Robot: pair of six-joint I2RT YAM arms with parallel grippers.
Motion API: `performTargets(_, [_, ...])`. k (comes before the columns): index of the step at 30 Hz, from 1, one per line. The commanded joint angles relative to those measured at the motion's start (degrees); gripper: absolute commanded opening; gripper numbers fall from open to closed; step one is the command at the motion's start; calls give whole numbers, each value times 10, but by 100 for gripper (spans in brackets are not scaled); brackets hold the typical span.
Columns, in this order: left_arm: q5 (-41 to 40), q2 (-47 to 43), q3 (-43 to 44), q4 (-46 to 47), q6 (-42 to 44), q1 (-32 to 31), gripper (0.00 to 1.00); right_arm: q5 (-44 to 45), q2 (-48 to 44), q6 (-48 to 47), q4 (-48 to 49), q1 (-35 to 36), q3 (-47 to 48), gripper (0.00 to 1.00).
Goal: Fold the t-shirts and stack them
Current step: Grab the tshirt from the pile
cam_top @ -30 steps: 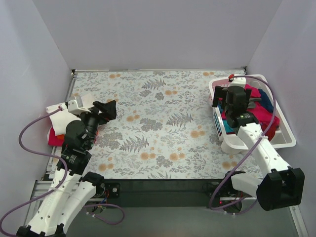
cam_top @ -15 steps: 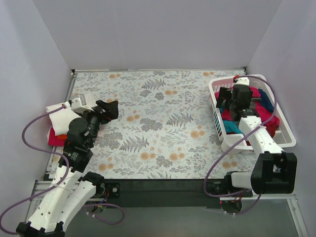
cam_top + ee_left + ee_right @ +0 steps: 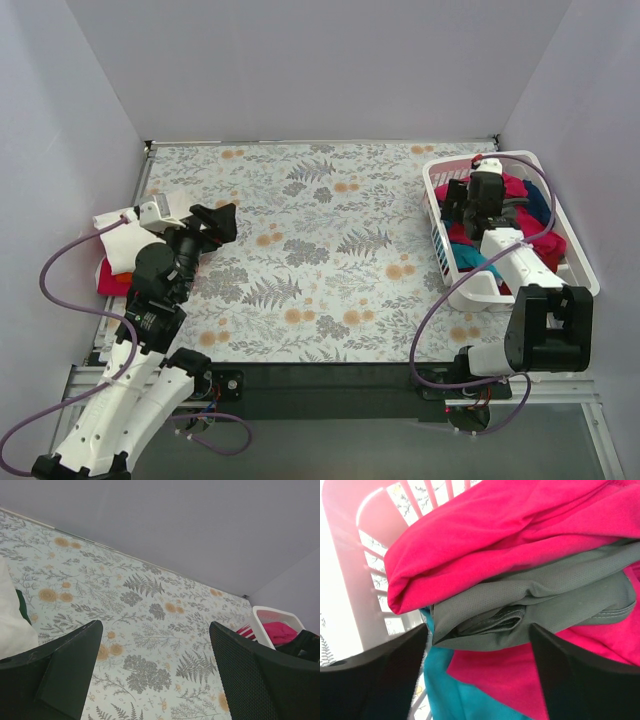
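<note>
Loose t-shirts fill the white basket (image 3: 578,262) at the right: a magenta one (image 3: 495,525) on top, a dark grey one (image 3: 545,600) bunched under it, a teal one (image 3: 440,690) lowest. My right gripper (image 3: 477,665) hangs open just above them, its jaws standing either side of the grey fold and gripping nothing; in the top view my right gripper (image 3: 462,200) is inside the basket. At the left edge lies a stack with a white t-shirt (image 3: 120,242) over a red-pink one (image 3: 110,281). My left gripper (image 3: 215,222) is open beside it, over bare table.
The floral table cover (image 3: 330,250) spans the space between the arms. Grey walls close in the back and both sides. The basket's slatted wall (image 3: 350,580) stands close on the left of my right gripper. A purple cable (image 3: 60,270) loops by the stack.
My right gripper has moved down in the basket, to just above the shirts. Its jaws look slightly narrower. The left arm has barely shifted.
</note>
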Motion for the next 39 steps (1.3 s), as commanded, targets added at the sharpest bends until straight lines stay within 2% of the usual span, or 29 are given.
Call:
performTargets(1, [-18,-9,0,-3,9,-4,81,-7,11,-5,6,0,6,70])
performTargets(3, [-19,-11,0,-4,10,-6,81,-6,12,-5,6,-1,7,62])
performTargets(4, [-20,-14,0,-5,9,-6,81,-6,12,-4,6,-2,7,51])
performTargets(6, [-24,-17,-2,-5,9,-8,81,-5,4,-1,1,-2,2,38])
performTargets(7, [-25,-21,-3,-5,9,-9,81,-8,-8,-2,-1,-2,-1,27])
performTargets(9, [-27,-23,-3,-5,9,-10,81,-8,-23,-2,-1,-2,-5,19])
performTargets(11, [-27,-23,-3,-6,9,-11,81,-8,-53,-2,-3,-2,-7,6])
performTargets(13, [-26,-23,-3,-7,9,-12,81,-8,-77,0,-12,-2,-7,1])
performTargets(17, [-27,-24,-3,-7,10,-15,81,-8,-173,3,-26,-1,-8,1])
performTargets(20, [-25,-24,-2,-6,9,-16,81,-19,-218,1,-49,-1,27,1])
performTargets(25, [-23,-25,-3,-8,10,-16,81,-49,-229,-11,-104,2,117,1])
performTargets(28, [-25,-25,-4,-9,10,-16,81,-59,-216,-12,-116,2,116,1])
performTargets(30, [-24,-20,-3,-11,9,-18,82,-69,-207,-4,-112,3,90,6])
performTargets(32, [-21,-13,0,-13,9,-20,82,-74,-189,0,-101,2,68,16])
performTargets(33, [-17,-10,3,-13,9,-22,82,-80,-181,1,-95,2,50,22])
performTargets(34, [-16,-8,4,-14,10,-23,82,-81,-171,2,-84,2,44,33])
performTargets(37, [-14,1,7,-19,10,-26,82,-78,-130,6,-69,2,34,45])
performTargets(39, [-15,2,9,-21,10,-29,82,-78,-102,7,-61,2,34,47])
